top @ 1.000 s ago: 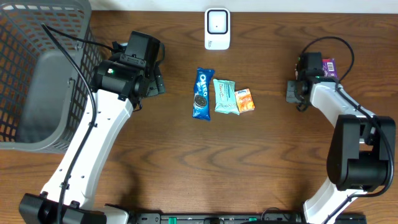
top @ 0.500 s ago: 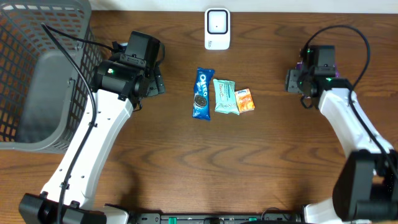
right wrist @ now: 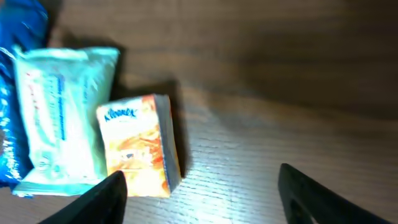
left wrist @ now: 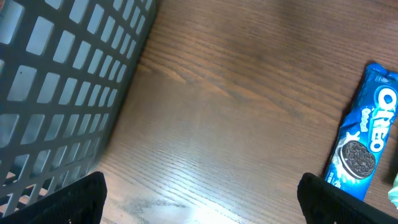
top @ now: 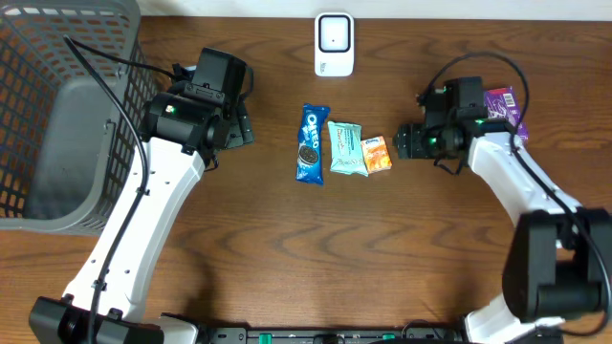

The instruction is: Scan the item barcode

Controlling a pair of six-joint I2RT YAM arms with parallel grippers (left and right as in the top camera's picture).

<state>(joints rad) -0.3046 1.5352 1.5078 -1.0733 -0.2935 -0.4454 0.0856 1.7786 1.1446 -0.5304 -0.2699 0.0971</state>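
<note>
Beside the Kleenex pack [right wrist: 137, 146], right gripper [right wrist: 202, 199], jaws apart over bare table [right wrist: 280, 93].

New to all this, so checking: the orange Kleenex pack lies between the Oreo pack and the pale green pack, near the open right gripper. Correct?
Not quite. The pale green pack lies between the Oreo pack and the orange Kleenex pack, which is at the row's end, near the open right gripper. The overhead view shows it.
</note>
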